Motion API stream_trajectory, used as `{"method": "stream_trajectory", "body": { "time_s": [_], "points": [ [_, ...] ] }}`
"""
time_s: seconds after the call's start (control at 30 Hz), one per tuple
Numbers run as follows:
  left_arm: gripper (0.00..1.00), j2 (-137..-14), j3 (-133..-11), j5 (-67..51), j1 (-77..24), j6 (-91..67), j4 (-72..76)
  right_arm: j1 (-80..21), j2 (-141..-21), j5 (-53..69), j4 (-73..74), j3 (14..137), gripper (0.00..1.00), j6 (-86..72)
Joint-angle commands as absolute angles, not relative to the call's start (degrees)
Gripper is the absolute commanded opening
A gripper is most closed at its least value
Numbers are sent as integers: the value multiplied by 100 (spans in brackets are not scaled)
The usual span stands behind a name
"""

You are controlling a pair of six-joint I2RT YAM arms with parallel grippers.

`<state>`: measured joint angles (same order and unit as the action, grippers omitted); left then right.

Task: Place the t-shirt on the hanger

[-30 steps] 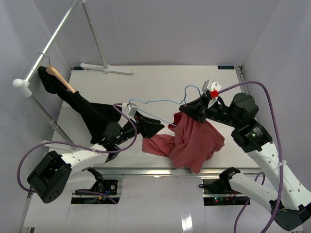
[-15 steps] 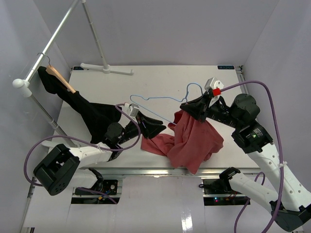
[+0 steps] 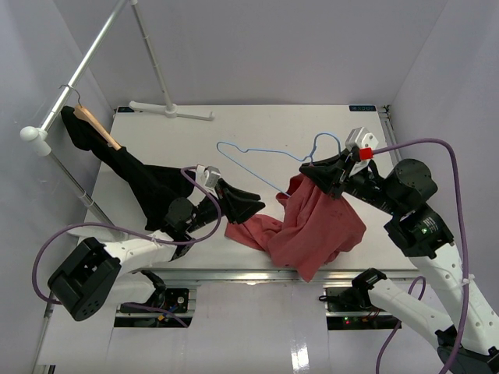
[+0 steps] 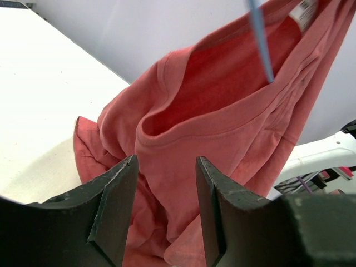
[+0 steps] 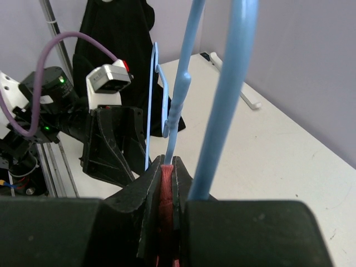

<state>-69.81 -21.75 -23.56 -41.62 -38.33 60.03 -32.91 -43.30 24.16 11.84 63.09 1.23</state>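
The salmon t-shirt [image 3: 316, 226] hangs from my right gripper [image 3: 313, 173], its lower part heaped on the table. That gripper is shut on a fold of the shirt [image 5: 167, 192] together with the light-blue wire hanger [image 3: 248, 162], which sticks out to the left above the table. In the right wrist view the hanger [image 5: 228, 83] rises past the closed jaws of the right gripper [image 5: 167, 167]. My left gripper [image 3: 253, 204] stands open just left of the shirt. In the left wrist view the shirt's neck opening [image 4: 222, 111] lies ahead of the left gripper [image 4: 167, 183], with nothing between its fingers.
A black garment [image 3: 132, 175] hangs on a tan wooden hanger [image 3: 97, 125] from the slanted rack rail [image 3: 78, 74] at the left. The rack's white foot [image 3: 171, 111] sits at the back of the white table [image 3: 179, 144]. Purple cables loop round both arms.
My right gripper has moved right and a little back, carrying the hanger and the shirt's top with it. The left gripper has hardly moved and stays open.
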Motion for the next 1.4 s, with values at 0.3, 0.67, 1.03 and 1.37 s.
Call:
{"method": "stream_trajectory", "body": {
  "time_s": [0.3,0.67,1.03,1.37],
  "points": [
    [56,-7651,-2827,-3175,-4104,-4356,6732,-3296,-4139,3483,510,6627,8,-149],
    [56,-8198,-3361,-3987,-4104,-4399,6773,-3296,-4187,3845,138,6390,8,-390],
    [56,-8184,-3265,-4066,-4128,-4248,6910,-3301,-4324,3576,70,6264,8,-423],
    [54,-7563,-3269,-3169,-4144,-3886,6000,-3300,-4373,3392,21,6152,8,-444]
  ]
}}
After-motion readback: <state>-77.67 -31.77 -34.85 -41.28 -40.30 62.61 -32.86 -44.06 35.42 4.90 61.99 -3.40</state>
